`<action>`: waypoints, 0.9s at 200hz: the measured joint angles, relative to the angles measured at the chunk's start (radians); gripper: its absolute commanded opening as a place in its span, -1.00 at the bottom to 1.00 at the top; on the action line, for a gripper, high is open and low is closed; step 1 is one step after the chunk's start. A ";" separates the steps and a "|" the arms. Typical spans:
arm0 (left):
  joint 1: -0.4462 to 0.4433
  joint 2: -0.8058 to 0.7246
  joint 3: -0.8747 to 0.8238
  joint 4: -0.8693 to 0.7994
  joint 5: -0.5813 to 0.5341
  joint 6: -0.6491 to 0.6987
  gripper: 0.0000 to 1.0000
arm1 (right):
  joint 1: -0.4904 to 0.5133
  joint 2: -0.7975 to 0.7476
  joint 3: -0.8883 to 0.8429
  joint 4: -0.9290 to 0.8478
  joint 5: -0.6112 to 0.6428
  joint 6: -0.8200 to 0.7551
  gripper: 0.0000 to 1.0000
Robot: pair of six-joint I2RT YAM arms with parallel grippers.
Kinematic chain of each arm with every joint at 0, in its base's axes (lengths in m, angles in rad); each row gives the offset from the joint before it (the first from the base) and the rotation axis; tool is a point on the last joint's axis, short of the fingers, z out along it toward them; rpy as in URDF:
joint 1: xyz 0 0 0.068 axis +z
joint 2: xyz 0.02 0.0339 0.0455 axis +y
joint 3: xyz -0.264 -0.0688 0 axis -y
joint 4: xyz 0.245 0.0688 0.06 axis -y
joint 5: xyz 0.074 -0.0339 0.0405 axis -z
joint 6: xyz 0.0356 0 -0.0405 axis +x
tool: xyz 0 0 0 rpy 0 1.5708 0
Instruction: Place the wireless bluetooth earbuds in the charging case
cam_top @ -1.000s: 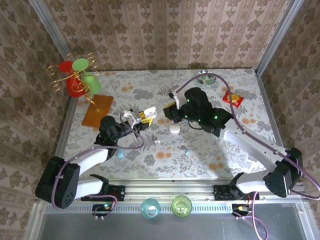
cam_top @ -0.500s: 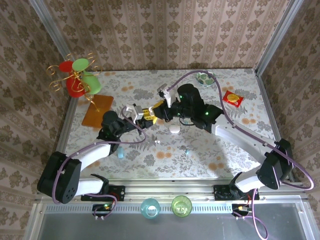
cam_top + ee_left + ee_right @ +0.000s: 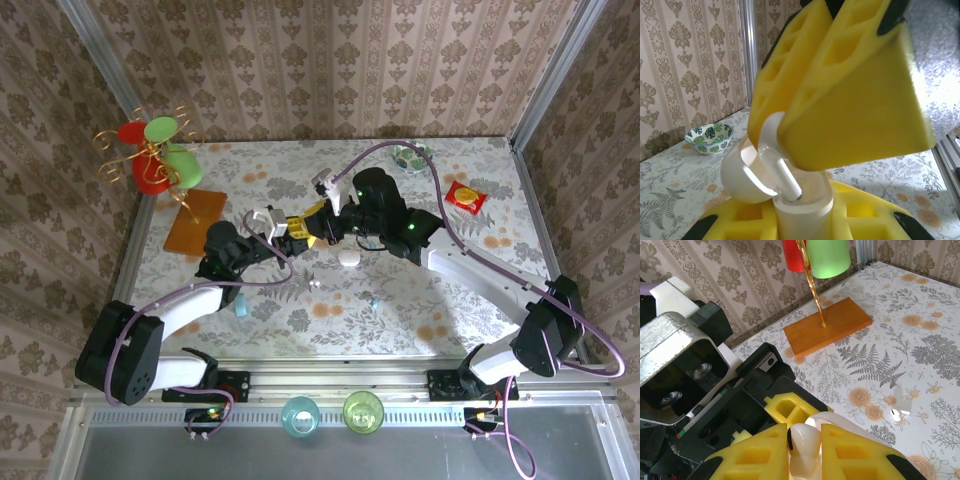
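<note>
My left gripper (image 3: 802, 222) is shut on a white charging case (image 3: 807, 202), held upright above the table with its lid (image 3: 740, 175) swung open to the left. From above, my right gripper (image 3: 805, 445) is shut on a white earbud (image 3: 806, 452). In the left wrist view the earbud (image 3: 777, 160) is tilted, with its stem tip down inside the case's opening. In the top view the two grippers meet at the table's left centre, left gripper (image 3: 277, 226) against right gripper (image 3: 308, 228). Another earbud (image 3: 897, 413) lies loose on the table (image 3: 313, 284).
A mug tree with red and green cups (image 3: 155, 155) stands on a wooden base (image 3: 195, 220) at the back left. A patterned bowl (image 3: 410, 155) and red packet (image 3: 466, 198) sit at the back right. A white oval pebble (image 3: 348, 257) and small light-blue pieces (image 3: 241, 308) lie mid-table.
The right arm swung left and brought its earbud to the left gripper's open case. In the last half second both arms barely moved.
</note>
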 measured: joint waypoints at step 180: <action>-0.011 0.043 0.014 0.101 -0.075 -0.131 -1.00 | 0.002 -0.043 -0.054 0.097 0.072 0.005 0.33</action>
